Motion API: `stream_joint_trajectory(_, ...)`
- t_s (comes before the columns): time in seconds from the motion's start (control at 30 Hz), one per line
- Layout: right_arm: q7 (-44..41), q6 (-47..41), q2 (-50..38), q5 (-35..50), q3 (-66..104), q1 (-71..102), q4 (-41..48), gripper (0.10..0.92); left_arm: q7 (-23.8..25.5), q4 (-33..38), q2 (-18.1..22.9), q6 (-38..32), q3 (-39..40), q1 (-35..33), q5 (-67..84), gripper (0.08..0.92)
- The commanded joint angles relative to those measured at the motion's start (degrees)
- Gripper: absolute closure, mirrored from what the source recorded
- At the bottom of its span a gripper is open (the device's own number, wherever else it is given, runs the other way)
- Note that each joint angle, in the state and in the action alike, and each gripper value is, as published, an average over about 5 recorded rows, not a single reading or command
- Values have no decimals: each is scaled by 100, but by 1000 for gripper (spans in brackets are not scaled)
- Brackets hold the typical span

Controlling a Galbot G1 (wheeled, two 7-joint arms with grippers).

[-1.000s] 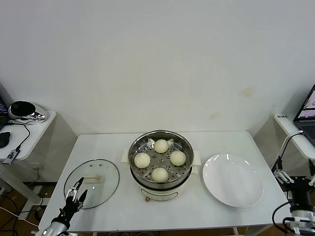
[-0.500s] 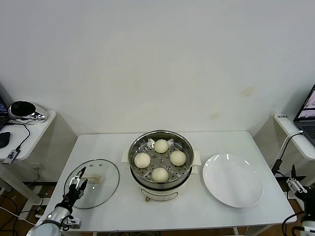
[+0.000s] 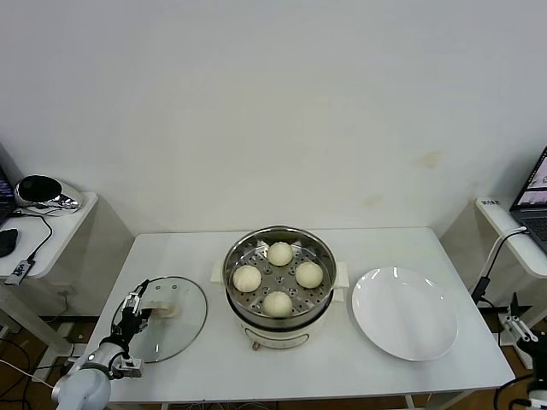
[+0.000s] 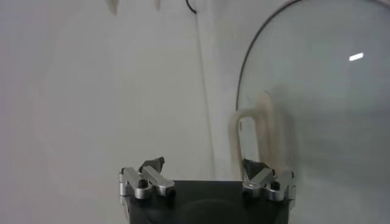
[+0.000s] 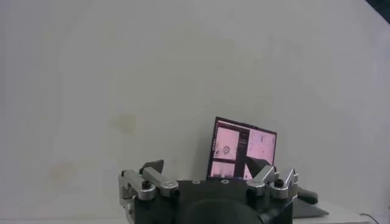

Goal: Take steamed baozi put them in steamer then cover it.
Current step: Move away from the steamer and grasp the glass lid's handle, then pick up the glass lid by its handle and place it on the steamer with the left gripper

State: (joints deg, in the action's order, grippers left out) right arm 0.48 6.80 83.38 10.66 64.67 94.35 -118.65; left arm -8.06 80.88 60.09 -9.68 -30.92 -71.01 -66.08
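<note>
Several cream-white steamed baozi (image 3: 278,303) lie on the perforated tray of the steel steamer (image 3: 275,328) at the table's middle. The cover (image 3: 184,323), a clear glass lid with a cream handle (image 3: 164,309), lies flat on the table left of the steamer. My left gripper (image 3: 134,308) hovers open over the cover's left edge, close to the handle. In the left wrist view the gripper (image 4: 203,167) has nothing between its jaws, and the handle (image 4: 247,137) sits just ahead of one fingertip. My right gripper (image 3: 518,320) hangs open past the table's right edge, holding nothing (image 5: 207,167).
A bare white plate (image 3: 403,313) lies right of the steamer. A side table (image 3: 47,224) with a helmet-like object stands at far left. An open laptop (image 5: 241,149) sits on a shelf at the right, near the right arm.
My left gripper has moved forward over the cover's left edge toward its handle. My right gripper has sunk lower and farther right, beside the table.
</note>
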Motion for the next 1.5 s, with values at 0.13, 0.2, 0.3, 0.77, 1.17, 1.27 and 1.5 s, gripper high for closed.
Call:
stream_joint_trajectory(0.13,-15,19,33,-52,-9,14,49,203,110,-556,-7,-148,120,343,773,178)
stream_joint_trajectory(0.2,-20,19,29,-62,-13,12,56,203,94,-590,0,-195,122,361,785,193)
stream_joint_trajectory(0.3,-27,24,28,-77,-20,11,61,203,74,-604,12,-251,126,387,779,257)
stream_joint_trajectory(0.77,-45,85,77,-142,-60,52,69,203,-6,-716,47,-337,160,443,701,664)
stream_joint_trajectory(1.17,-63,124,72,-176,-73,60,89,203,-794,803,64,39,-286,-544,711,851)
stream_joint_trajectory(1.27,-69,129,62,-176,-94,59,90,203,-738,1449,17,333,-608,-962,701,851)
stream_joint_trajectory(1.5,-93,135,42,-183,-200,67,84,203,5,2674,-425,736,-1393,-1375,947,851)
